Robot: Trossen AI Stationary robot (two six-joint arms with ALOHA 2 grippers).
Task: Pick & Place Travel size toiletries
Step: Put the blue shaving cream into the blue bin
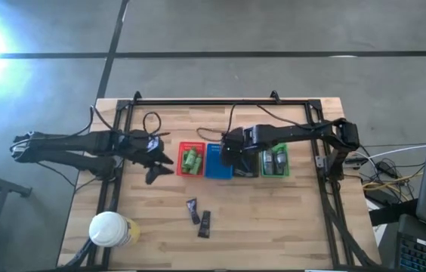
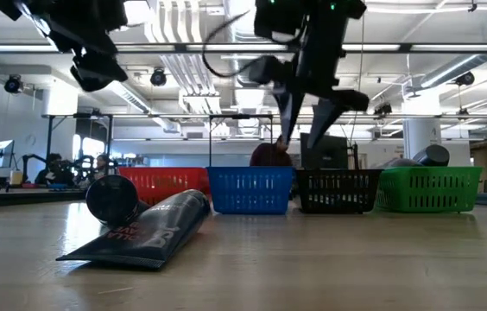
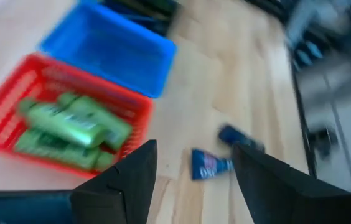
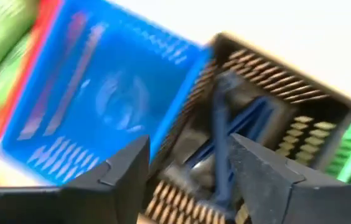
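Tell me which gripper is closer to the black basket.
Right. The right gripper hangs open over the black basket, at its edge by the blue basket. The left gripper is open, out past the red basket.

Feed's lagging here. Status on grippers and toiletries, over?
Left gripper open, empty, beside the red basket. Right gripper open above the black basket, razors inside. Two tubes left on the table, nothing blocking them.
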